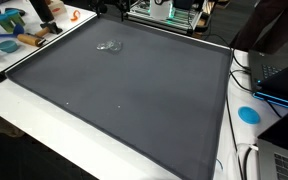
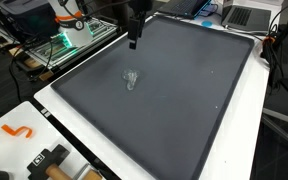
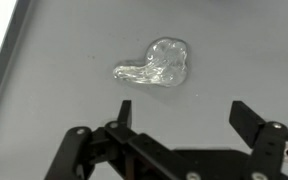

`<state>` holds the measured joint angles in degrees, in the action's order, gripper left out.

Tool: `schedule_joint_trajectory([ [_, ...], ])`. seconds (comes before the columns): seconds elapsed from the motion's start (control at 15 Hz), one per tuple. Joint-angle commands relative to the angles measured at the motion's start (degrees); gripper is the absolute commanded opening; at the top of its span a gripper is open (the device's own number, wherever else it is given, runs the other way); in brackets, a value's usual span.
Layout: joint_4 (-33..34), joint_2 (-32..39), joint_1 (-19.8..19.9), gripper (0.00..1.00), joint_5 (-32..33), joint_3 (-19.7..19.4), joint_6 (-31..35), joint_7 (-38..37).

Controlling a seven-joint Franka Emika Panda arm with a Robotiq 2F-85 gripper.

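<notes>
A small crumpled piece of clear plastic [image 3: 154, 65] lies on a dark grey mat [image 3: 74, 60]. It shows in both exterior views, near the mat's far part [image 1: 109, 46] and towards its middle [image 2: 132, 79]. My gripper [image 3: 184, 115] hangs above the mat with its black fingers [image 3: 246, 115] spread wide and nothing between them. The plastic lies just beyond the fingertips, apart from them. In an exterior view the gripper [image 2: 134, 40] points down above the mat's edge, a short way from the plastic.
The mat [image 1: 124, 100] covers a white table [image 1: 24, 105]. Blue and wooden tools [image 1: 9, 42] and an orange hook [image 1: 72, 14] lie off the mat. A blue disc [image 1: 248, 114], cables and a laptop [image 1: 279, 75] sit on the other side. A green-lit rack [image 2: 69, 38] stands behind.
</notes>
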<state>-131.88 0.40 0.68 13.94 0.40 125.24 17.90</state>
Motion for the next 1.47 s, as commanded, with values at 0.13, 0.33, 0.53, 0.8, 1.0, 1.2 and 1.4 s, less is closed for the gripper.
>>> schedule_joint_trajectory([
  [0.13, 5.9, 0.7, -2.6, 1.00, 0.7, 1.9, -6.5, -4.8],
  [0.33, 8.6, 1.9, -3.7, 1.00, 2.3, 2.9, -7.7, -8.7],
  [0.53, 10.8, 3.7, -4.6, 1.00, 4.3, 3.5, -9.0, -12.4],
  [0.8, 13.5, 6.8, -5.7, 1.00, 6.9, 3.8, -10.9, -16.7],
  [1.0, 15.3, 9.2, -6.5, 1.00, 8.4, 3.7, -12.1, -19.3],
  [1.2, 17.2, 11.5, -7.3, 1.00, 9.6, 3.5, -13.8, -21.8],
  [1.4, 18.8, 13.5, -8.0, 1.00, 10.5, 3.3, -15.4, -24.0],
])
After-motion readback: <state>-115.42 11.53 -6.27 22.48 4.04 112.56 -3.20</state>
